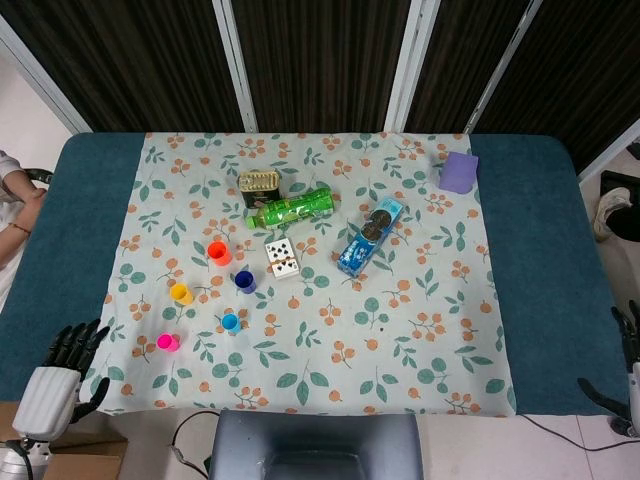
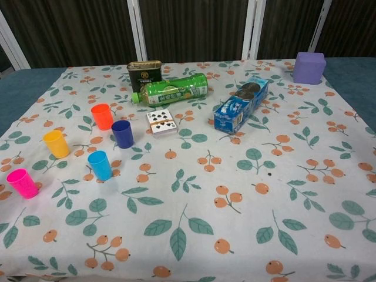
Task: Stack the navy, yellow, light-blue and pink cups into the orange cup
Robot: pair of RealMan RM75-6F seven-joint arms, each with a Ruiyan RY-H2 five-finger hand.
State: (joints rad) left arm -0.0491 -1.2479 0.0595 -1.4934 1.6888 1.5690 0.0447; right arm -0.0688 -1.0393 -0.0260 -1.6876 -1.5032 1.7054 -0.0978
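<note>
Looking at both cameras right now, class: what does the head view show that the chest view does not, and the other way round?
Only the head view shows the left hand and right hand, both off the cloth at the table's near corners, holding nothing, plus the table's teal edges. The chest view shows more of the cups' side walls, all upright. Both share the orange cup, navy cup, yellow cup, light-blue cup, pink cup, green bottle, tin, card box, blue packet and purple block.
</note>
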